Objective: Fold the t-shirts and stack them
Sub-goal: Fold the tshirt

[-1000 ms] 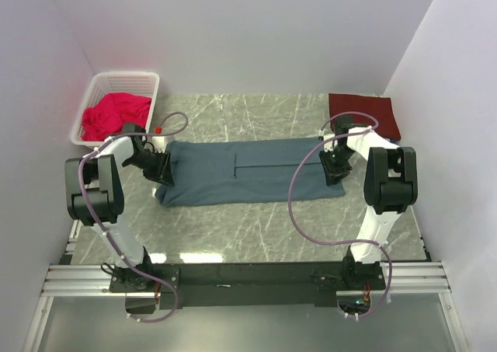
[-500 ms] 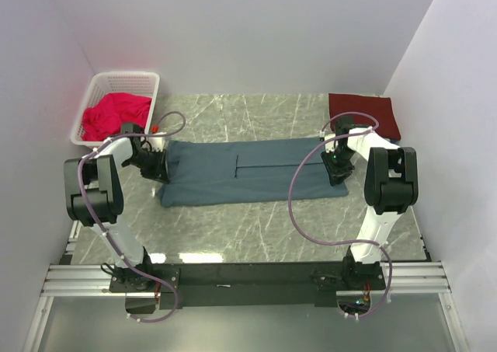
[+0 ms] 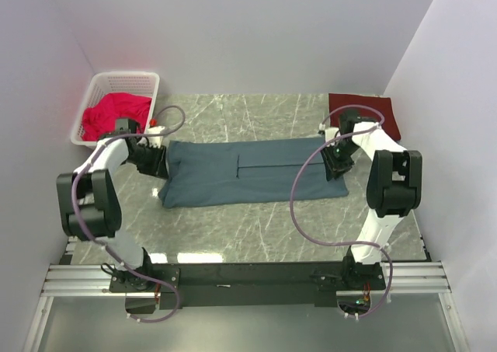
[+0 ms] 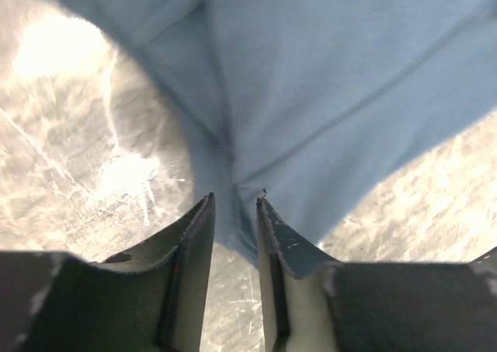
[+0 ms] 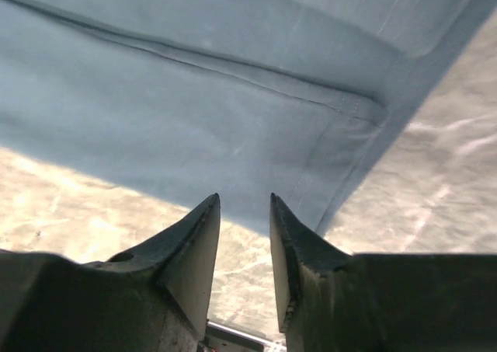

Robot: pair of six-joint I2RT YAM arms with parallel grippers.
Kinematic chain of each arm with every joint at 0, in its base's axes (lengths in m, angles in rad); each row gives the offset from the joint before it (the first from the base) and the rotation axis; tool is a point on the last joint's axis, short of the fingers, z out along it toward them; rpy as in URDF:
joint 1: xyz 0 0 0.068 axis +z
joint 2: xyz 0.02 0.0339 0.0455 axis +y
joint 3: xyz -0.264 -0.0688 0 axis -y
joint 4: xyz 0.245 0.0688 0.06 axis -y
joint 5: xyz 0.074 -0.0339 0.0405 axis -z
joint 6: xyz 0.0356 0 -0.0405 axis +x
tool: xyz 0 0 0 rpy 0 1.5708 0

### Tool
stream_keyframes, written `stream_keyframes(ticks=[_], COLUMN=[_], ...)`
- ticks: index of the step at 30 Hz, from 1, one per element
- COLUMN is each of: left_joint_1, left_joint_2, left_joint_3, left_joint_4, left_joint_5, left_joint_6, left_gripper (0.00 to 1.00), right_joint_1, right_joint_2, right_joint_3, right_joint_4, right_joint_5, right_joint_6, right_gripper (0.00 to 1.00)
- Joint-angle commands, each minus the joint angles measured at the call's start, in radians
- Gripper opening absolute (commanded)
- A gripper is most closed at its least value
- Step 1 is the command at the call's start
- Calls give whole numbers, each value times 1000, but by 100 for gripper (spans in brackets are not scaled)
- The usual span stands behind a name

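On the grey marble table (image 3: 256, 228), the slate blue-grey cloth t-shirt (image 3: 248, 173) lies folded into a long band across the middle. The left gripper (image 4: 234, 200) is slightly open and empty above its left end, while the right gripper (image 5: 245, 200) has narrowly parted fingers astride its right hem, grip unclear. Farther back, a dark maroon folded t-shirt (image 3: 365, 113) lies flat at the right corner, and a white plastic basket (image 3: 124, 76) holding bright pink cloth (image 3: 112, 113) sits at the left.
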Motion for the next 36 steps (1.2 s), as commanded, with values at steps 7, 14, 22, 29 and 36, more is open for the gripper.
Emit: stream_keyframes(ticks=[7,14,22,29,36], left_joint_1=[-165,-218,-203,-217,-237], left_joint_2=[-79,27,231,521,469], left_joint_3=[-102,-120,23,557,811], left_joint_4=[0,37,90,-47,-7], left_joint_5=[-83,-163,-351,-341,-221], left_joint_6=[6,-33,-25,-16,-113], left_gripper=[24,18,15,18,39], right_joint_1=[51,145,289,610,708], right_joint_2=[12,76,9,-170,-327], right_joint_3=[92,37,-237,-376,-163], right_joint_4=[-15,74,169,69,-70], right_joint_5=[90,260,387,154,-136], right_joint_6=[-59,-85,-137,-41,15], right_gripper=[18,13,11,11,13])
